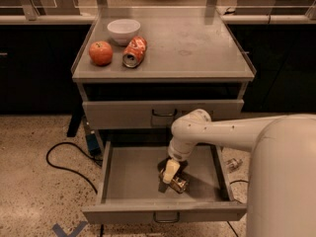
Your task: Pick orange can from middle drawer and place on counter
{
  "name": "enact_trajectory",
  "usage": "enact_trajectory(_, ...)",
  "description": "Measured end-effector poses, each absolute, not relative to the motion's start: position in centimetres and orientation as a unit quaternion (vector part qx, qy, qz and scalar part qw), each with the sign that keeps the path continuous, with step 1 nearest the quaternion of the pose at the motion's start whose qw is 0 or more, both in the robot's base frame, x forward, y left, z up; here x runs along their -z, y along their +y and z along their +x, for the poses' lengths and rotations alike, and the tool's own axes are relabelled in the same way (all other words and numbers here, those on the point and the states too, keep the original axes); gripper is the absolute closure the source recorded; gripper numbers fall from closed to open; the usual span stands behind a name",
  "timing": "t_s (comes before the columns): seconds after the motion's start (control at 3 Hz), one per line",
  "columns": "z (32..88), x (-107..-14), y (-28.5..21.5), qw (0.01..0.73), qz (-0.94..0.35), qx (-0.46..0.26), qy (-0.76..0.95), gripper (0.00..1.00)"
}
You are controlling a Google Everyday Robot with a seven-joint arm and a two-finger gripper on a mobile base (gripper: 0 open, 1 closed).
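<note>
The orange can point(177, 183), small and gold-bronze, lies on the floor of the open middle drawer point(128, 174), right of its centre. My gripper point(169, 177) reaches down into the drawer from the right and sits right at the can, over its left side, partly hiding it. The can rests on the drawer floor. The counter point(197, 43) is the grey top of the cabinet, above the drawers.
On the counter's left stand a white bowl point(123, 30), a red apple point(100, 52) and a red-orange and white can point(134, 52) on its side. The upper drawer point(163, 113) is closed. A black cable point(61, 157) lies on the floor at left. My arm fills the lower right.
</note>
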State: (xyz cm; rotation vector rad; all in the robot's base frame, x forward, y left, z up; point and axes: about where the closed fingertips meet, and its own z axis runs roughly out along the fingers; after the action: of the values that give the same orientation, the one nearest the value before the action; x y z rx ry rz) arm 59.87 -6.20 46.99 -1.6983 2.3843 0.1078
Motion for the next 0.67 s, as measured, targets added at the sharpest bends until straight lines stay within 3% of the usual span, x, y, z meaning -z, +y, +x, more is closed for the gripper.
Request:
enact_trajectory(0.33,60.51,-45.87,-4.64,0.17,-0.549,-0.133,0.808,0.0)
enact_trajectory(0.67,61.29,-46.34,-4.41,0.21,-0.534,-0.172,0.801,0.0)
